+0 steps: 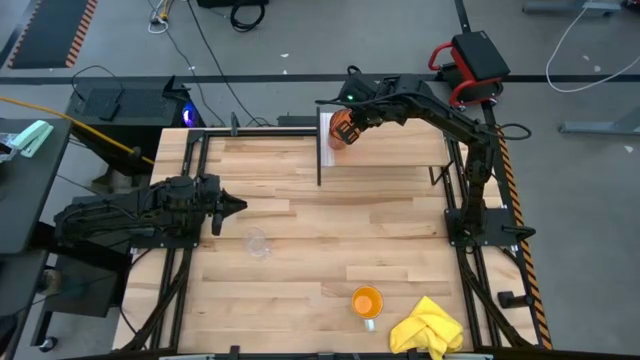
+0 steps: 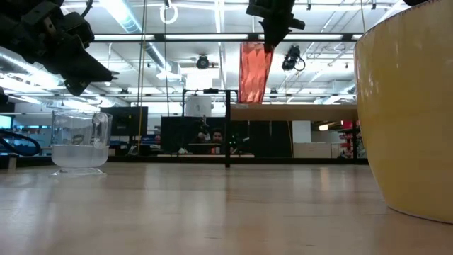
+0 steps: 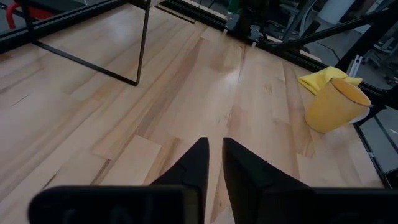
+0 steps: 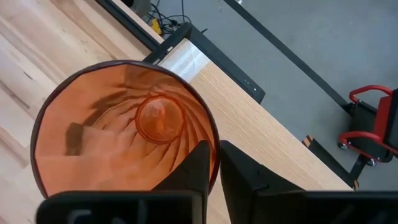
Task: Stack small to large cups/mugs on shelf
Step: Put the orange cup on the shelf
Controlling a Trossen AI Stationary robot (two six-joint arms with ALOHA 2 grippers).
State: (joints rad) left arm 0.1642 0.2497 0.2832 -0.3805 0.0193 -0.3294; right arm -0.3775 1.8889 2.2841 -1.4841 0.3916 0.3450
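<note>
Bright orange cup (image 2: pixel 407 106) on plank tabletop (image 2: pixel 212 205), lit workshop behind.

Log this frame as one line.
right gripper: shut on tumbler, above shelf | left gripper: shut, idle | glass, orange cup: on table

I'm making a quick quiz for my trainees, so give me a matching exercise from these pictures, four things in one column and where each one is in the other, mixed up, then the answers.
Things:
1. tall dark-orange tumbler
2. small clear glass
3. bright orange cup
4. yellow cloth

Places:
A. on the tabletop just ahead of the waiting left gripper
B. crumpled at the table's near right corner
C. held in the right gripper, above the left end of the shelf
D. on the tabletop right beside the cloth

Pairs: 1-C, 2-A, 3-D, 4-B
</note>
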